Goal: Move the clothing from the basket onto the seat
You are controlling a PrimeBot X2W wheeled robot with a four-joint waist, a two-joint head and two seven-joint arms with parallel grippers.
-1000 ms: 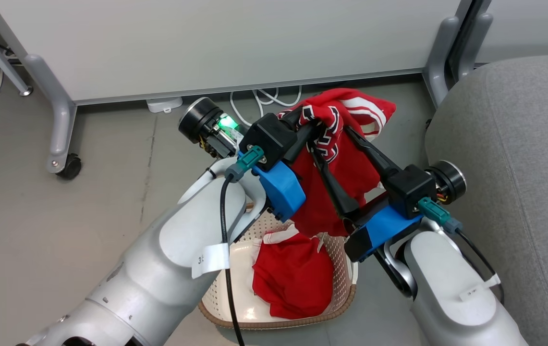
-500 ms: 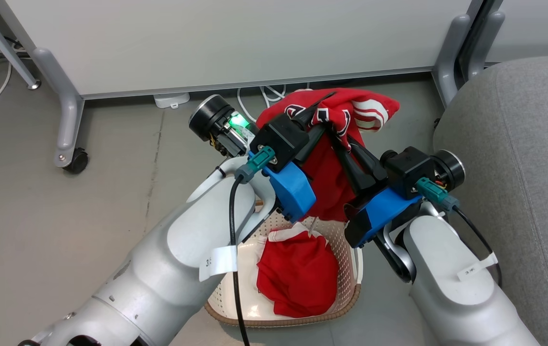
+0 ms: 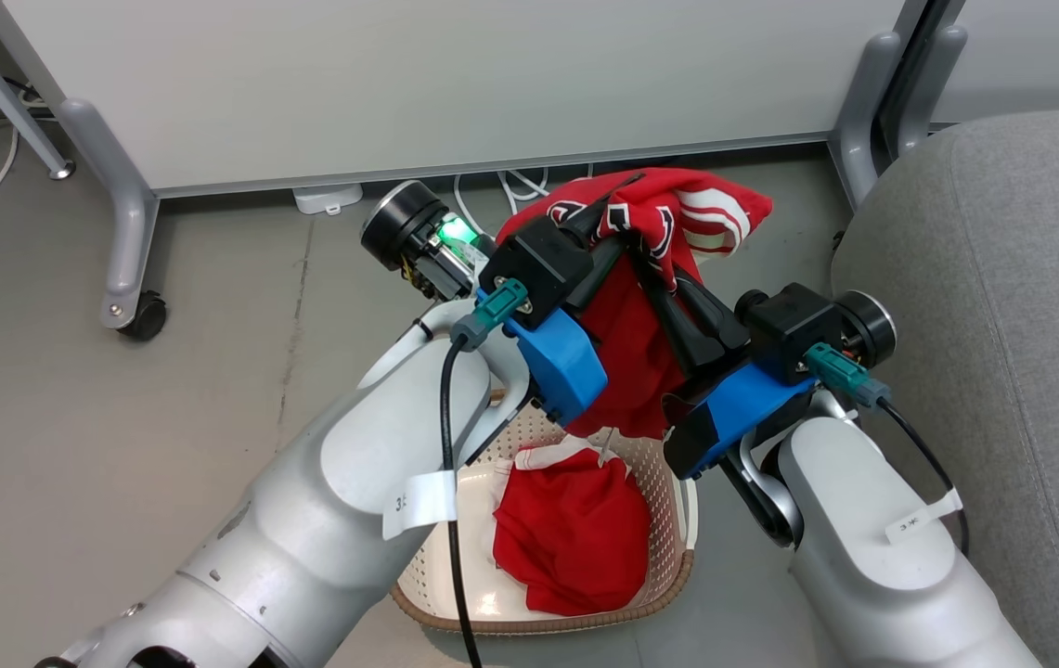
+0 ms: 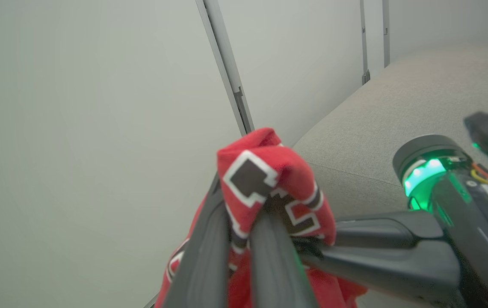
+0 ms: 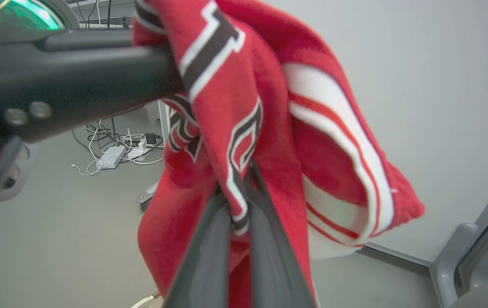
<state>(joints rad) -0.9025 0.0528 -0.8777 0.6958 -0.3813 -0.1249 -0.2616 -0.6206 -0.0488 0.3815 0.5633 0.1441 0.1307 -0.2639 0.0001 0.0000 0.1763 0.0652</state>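
Observation:
A red jersey [image 3: 645, 306] with black-and-white lettering hangs in the air above the basket [image 3: 668, 506], its hem just over the rim. My left gripper [image 3: 617, 199] is shut on its upper fold, and my right gripper [image 3: 645, 264] is shut on it from the right. The left wrist view has the jersey [image 4: 265, 179] pinched between the fingers [image 4: 209, 252]. The right wrist view has the jersey [image 5: 244, 141] clamped too. A second red garment [image 3: 571, 533] lies bunched in the cream basket. The grey seat [image 3: 1002, 325] fills the right side.
A white partition panel [image 3: 455, 83] on grey wheeled legs [image 3: 125, 241] stands behind the basket. White cables [image 3: 510, 190] and a power strip [image 3: 327, 198] lie on the grey floor beneath it. A second partition leg [image 3: 863, 130] stands next to the seat's corner.
The jersey stayed at about the same height, its hem still just over the garment in the basket. The right gripper drew closer to the left one. The camera shifted slightly.

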